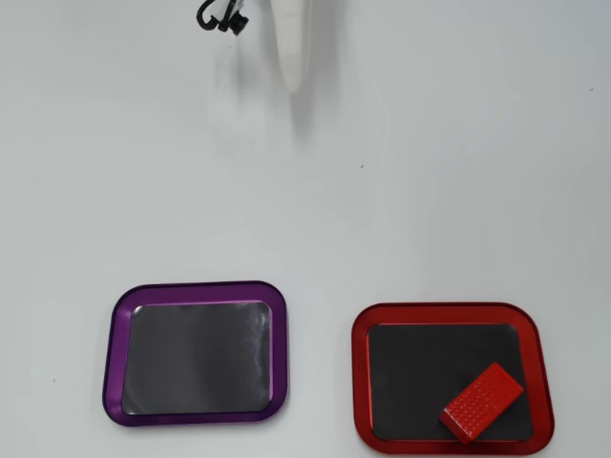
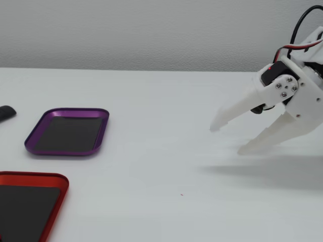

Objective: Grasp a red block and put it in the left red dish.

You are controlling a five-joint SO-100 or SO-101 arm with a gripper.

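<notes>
The red block [image 1: 482, 402] lies tilted inside the red dish [image 1: 361, 382], at its lower right part, in the overhead view. In the fixed view only a corner of the red dish [image 2: 53, 206] shows at the lower left and the block is out of frame. My white gripper [image 2: 228, 139] is open and empty in the fixed view, held above the table at the right, far from both dishes. In the overhead view only one white finger [image 1: 291, 43] shows at the top edge.
A purple-rimmed dish [image 1: 119, 353] with a dark, empty inside sits left of the red dish in the overhead view, and behind it in the fixed view [image 2: 35, 141]. A small dark object [image 2: 6, 112] lies at the far left edge. The table is white.
</notes>
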